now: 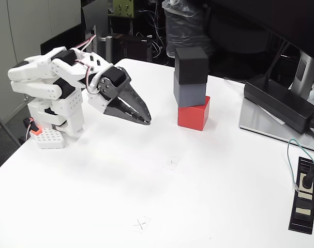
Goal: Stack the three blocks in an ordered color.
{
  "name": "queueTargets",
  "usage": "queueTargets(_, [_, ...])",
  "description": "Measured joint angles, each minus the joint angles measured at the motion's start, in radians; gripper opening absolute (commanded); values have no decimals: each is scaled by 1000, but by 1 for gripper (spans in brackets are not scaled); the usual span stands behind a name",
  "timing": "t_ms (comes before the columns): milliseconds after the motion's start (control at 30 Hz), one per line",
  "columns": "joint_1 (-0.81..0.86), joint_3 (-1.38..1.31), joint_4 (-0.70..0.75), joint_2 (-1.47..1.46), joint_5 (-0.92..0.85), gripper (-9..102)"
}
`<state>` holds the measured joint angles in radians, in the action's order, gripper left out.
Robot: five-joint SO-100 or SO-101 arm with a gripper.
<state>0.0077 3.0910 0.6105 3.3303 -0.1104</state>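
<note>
A: Classify the location.

B: Robotics lab or engineering workroom. Evidence: a small white 3D-printed arm (53, 93) with exposed servo wiring stands on a white table (146, 206) carrying pencilled cross marks (141, 224).

A: Supporting items?

B: A monitor stand base (273, 121) with a black power brick (281, 103) on it, a black power strip (304, 196) with a green cable, and, behind the table, dark equipment with tangled cables (146, 26).
</note>
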Motion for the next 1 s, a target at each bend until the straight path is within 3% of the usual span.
queueTargets(500, [-6, 0, 0, -11, 0, -1])
queueTargets(800, [-6, 0, 0, -11, 204, -1])
queueTargets(1000, [-6, 0, 0, -11, 216, -1])
